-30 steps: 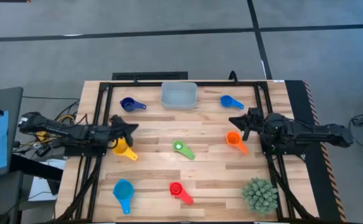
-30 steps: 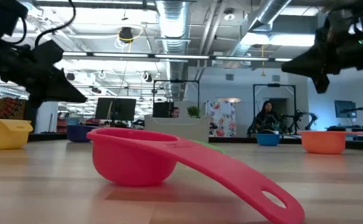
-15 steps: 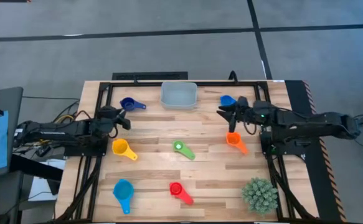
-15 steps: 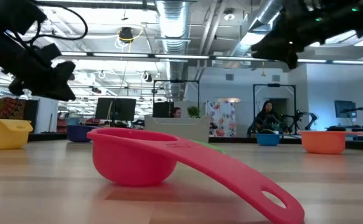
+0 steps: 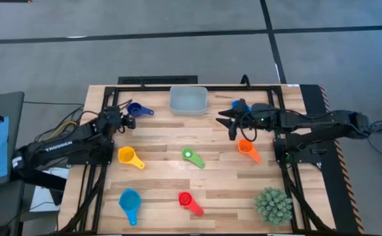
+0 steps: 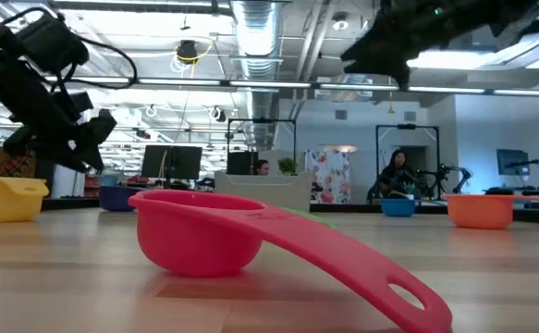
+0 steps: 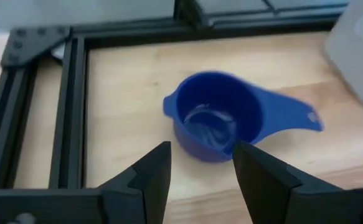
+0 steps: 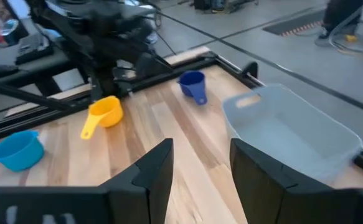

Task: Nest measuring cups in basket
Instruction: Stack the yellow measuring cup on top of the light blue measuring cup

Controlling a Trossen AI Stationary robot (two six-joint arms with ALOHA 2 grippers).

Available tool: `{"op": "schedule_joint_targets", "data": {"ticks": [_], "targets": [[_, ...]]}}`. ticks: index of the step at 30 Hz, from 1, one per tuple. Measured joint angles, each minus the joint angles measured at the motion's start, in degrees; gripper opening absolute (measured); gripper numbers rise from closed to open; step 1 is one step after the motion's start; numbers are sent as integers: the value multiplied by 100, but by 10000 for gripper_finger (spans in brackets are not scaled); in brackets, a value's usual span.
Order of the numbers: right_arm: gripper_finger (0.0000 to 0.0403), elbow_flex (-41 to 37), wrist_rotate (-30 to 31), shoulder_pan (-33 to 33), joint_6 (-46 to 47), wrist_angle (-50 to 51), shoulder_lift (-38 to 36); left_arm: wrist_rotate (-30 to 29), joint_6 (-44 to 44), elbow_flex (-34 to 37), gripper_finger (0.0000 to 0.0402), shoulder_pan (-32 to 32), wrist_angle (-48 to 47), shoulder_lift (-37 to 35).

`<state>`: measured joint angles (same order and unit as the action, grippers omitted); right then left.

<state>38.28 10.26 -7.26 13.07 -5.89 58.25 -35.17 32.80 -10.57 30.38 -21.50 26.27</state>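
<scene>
My left gripper [image 5: 120,118] hangs at the far left of the tabletop [image 5: 164,183] with its fingers [image 7: 150,177] spread and empty, pointed at the dark blue measuring cup [image 5: 135,109], which sits upright just ahead of them, not touched. Nearer the front on that side lie the yellow cup [image 5: 128,156] and, at the front edge, the light blue cup [image 5: 130,200]. The basket [image 5: 188,100] stands at the far edge in the middle, with nothing in it that I can see. The green cup [image 5: 191,157] lies near the centre and the red cup [image 5: 187,199] toward the front. My right gripper [image 5: 225,120] is raised above the boards to the right of the basket, fingers [image 8: 150,177] apart and holding nothing. The blue cup [image 5: 239,105] sits beside that arm, the orange cup [image 5: 246,147] just in front of it, and a spiky green plant [image 5: 273,204] stands in the front right corner.
</scene>
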Motion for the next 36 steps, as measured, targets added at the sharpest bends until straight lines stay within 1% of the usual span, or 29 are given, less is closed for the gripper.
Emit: {"op": "schedule_joint_targets", "data": {"ticks": [6,11,16,18,20,22,23,26,31,33,36], "targets": [[182,584,-3,37,-163,682,6,408,-76,-2,161,719,179,417],[187,684,-1,57,-156,940,115,911,-274,-10,161,1121,659,741],[186,670,-6,297,153,1209,108,1255,-176,-11,160,1305,673,1040],[185,618,-7,516,277,1196,106,1670,-113,-11,155,1296,612,1063],[183,574,-7,765,346,1191,131,2294,-105,-76,147,1250,386,1045],[182,550,18,1036,428,1256,177,2692,-105,-290,138,1135,-152,1005],[182,542,38,1158,462,1281,190,2769,-99,-421,133,1048,-407,991],[183,542,179,1485,493,1229,210,3002,34,-638,120,622,-562,921],[187,545,600,1825,740,1234,213,2856,289,-1197,112,-176,-1129,896],[187,545,671,1930,933,1235,219,2897,540,-1288,112,-596,-1205,905],[183,559,683,2115,1169,1229,459,3103,957,-1300,112,-1369,-1138,1007]]}}
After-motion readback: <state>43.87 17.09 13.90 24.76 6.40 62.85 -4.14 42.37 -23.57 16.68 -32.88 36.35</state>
